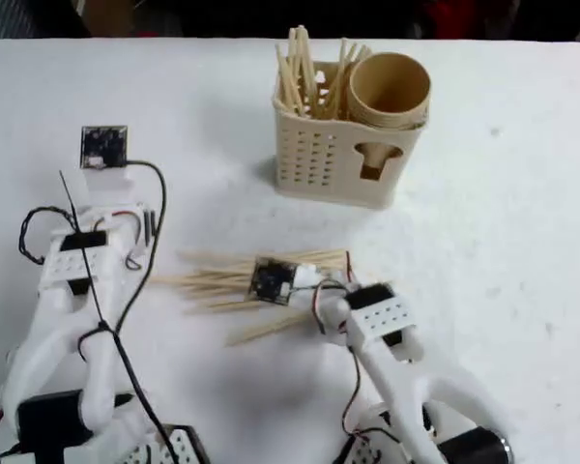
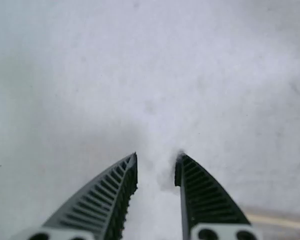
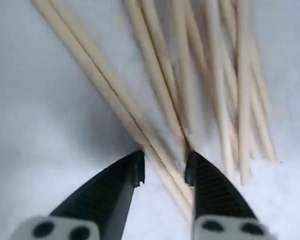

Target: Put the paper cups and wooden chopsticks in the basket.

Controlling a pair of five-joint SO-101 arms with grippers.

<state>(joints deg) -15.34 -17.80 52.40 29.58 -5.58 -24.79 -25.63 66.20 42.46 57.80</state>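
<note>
i see a cream basket (image 1: 314,159) with rows of small holes, tan paper cups (image 1: 391,89), pale wooden chopsticks (image 1: 203,280), a white table (image 1: 512,271).

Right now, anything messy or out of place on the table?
Yes: a loose pile of chopsticks lies fanned out on the table, outside the basket. The right tool sits open over them.

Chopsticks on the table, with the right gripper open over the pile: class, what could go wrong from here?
1. The right gripper straddles just a couple of the loose chopsticks, which overlap in a fan. Closing could pinch one and scatter its neighbours.
2. The basket already holds upright chopsticks leaning beside the paper cups. Long sticks lowered in might snag on them or tip out.
</note>
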